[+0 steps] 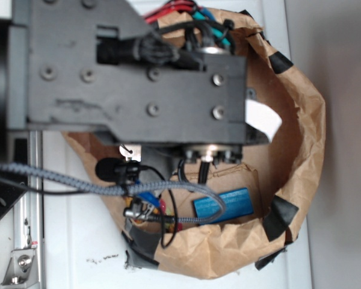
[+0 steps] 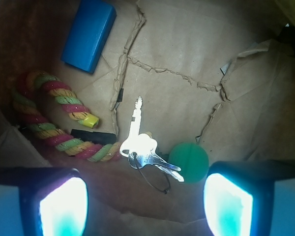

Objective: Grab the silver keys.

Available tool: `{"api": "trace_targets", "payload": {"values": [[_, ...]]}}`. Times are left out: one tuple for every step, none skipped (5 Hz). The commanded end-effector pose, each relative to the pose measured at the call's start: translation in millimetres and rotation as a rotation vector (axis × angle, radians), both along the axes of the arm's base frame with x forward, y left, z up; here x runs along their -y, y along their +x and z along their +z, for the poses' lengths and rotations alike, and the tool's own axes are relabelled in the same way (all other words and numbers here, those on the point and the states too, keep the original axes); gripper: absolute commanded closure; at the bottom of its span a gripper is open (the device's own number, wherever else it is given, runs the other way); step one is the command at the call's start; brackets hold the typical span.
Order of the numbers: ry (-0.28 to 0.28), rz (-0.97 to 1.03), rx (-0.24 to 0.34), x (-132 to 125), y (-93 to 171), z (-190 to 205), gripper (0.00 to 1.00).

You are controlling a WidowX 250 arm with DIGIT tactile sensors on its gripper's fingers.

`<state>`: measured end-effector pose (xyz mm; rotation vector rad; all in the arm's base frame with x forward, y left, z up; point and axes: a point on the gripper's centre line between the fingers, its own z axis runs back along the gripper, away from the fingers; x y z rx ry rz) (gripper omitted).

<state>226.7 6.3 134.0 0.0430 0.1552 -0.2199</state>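
While the claw (image 2: 145, 201) hangs spread wide over the bag floor, gripping nothing, its two pads (image 2: 64, 209) frame the lower corners of the wrist view.

1. Keys (image 2: 146, 152): silver bunch on a thin wire ring, lying flat just ahead of the claw, about midway between the pads. One long key points away from the claw; shorter ones fan toward the right pad. Not touched by either pad.
2. Ball (image 2: 189, 161): green, just right of the keys, touching or nearly touching them.
3. Rope toy (image 2: 49, 118): multicoloured twist, ahead and left of the claw, curving from the bag wall to end beside the keys.
4. Block (image 2: 88, 34): blue, rectangular, far ahead on the left, beyond the rope toy.
5. Bag (image 1: 301, 138): brown paper, torn and creased, black tape on its rim; holds every item above. The exterior view shows the arm (image 1: 138, 72) reaching down into it, partly hiding the keys.
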Motion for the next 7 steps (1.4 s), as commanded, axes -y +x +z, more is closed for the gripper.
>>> {"api": "trace_targets", "payload": {"values": [[0.002, 0.014, 0.026, -3, 1, 5, 0.0], [-0.038, 0.019, 0.001, -10, 13, 11, 0.0], [-0.05, -0.03, 0.038, -20, 36, -7, 0.0], [-0.093, -0.112, 0.088, -27, 31, -10, 0.0], [-0.095, -0.241, 0.078, -32, 7, -25, 0.0], [-0.072, -0.328, 0.054, -36, -12, -39, 0.0], [-0.03, -0.332, 0.08, -36, -14, -49, 0.0]]}}
